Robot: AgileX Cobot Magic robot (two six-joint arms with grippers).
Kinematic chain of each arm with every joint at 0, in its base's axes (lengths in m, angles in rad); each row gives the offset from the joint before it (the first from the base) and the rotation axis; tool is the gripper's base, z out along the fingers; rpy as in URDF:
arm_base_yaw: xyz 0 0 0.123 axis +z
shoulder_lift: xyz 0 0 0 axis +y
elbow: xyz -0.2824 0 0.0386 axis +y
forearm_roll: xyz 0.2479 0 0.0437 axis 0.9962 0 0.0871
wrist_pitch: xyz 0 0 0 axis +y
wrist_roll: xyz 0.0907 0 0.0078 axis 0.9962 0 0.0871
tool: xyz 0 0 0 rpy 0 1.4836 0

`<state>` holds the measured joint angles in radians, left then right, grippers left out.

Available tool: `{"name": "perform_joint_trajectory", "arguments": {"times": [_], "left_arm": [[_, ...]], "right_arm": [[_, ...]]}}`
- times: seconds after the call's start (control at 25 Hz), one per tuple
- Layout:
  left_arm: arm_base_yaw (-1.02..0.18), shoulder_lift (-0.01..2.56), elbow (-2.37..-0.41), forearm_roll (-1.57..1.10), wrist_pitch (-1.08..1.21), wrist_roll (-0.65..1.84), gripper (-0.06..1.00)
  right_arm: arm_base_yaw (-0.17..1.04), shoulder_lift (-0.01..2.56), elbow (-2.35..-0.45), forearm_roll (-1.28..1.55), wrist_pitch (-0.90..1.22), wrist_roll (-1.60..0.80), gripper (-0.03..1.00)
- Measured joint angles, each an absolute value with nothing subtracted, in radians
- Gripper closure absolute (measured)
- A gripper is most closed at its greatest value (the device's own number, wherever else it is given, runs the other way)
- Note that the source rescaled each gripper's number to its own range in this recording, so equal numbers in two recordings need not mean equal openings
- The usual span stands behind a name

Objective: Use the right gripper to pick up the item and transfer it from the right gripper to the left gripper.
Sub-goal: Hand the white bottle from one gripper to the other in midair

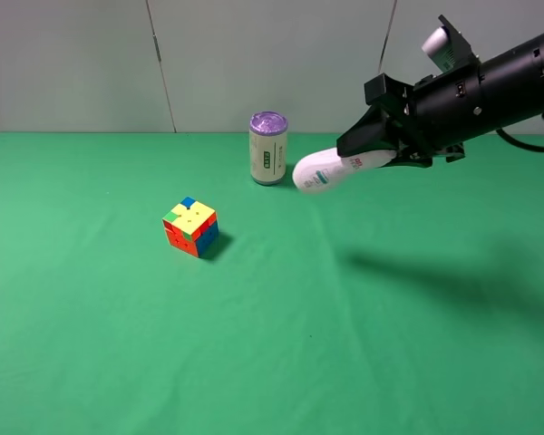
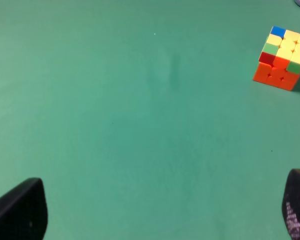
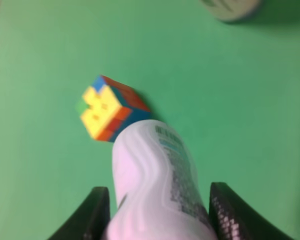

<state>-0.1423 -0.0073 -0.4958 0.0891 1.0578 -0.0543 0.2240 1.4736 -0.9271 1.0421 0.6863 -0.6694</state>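
My right gripper is shut on the white waisted bottle and holds it in the air over the back right of the table. The bottle lies nearly level, its base pointing toward the purple-lidded can. Its other end is inside the claw. In the right wrist view the bottle sits between the two black fingers. My left gripper is outside the exterior high view. In the left wrist view its two fingertips stand wide apart, open and empty, over bare green cloth.
The purple-lidded can stands upright at the back, just left of the bottle's base; it also shows in the right wrist view. A multicoloured puzzle cube sits left of centre and shows in both wrist views. A green cloth covers the table.
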Motion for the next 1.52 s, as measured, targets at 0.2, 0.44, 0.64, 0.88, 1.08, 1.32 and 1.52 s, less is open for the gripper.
{"name": "perform_joint_trajectory", "arguments": {"times": [0.2, 0.44, 0.64, 0.88, 1.08, 1.32, 1.52], "left_arm": [[-0.142, -0.007, -0.496, 0.089, 1.058, -0.054, -0.04], [-0.142, -0.007, -0.496, 0.089, 1.058, -0.054, -0.04], [-0.142, -0.007, -0.496, 0.089, 1.058, -0.054, -0.04], [-0.142, -0.007, -0.496, 0.089, 1.058, -0.054, -0.04], [-0.142, -0.007, -0.496, 0.089, 1.058, -0.054, -0.04], [-0.142, -0.007, -0.496, 0.089, 1.058, -0.054, -0.04], [-0.142, -0.007, -0.496, 0.089, 1.058, -0.054, -0.04]], "right_arm": [[0.224, 1.473, -0.906, 1.144, 0.682, -0.821, 0.91], [0.224, 1.473, -0.906, 1.202, 0.683, -0.89, 0.91], [0.224, 1.473, -0.906, 1.267, 0.733, -0.913, 0.91], [0.224, 1.473, -0.906, 1.289, 0.822, -0.915, 0.91], [0.224, 1.473, -0.906, 1.296, 0.839, -0.915, 0.91], [0.224, 1.472, -0.906, 1.298, 0.858, -0.915, 0.91], [0.224, 1.47, -0.906, 1.304, 0.861, -0.915, 0.91]]}}
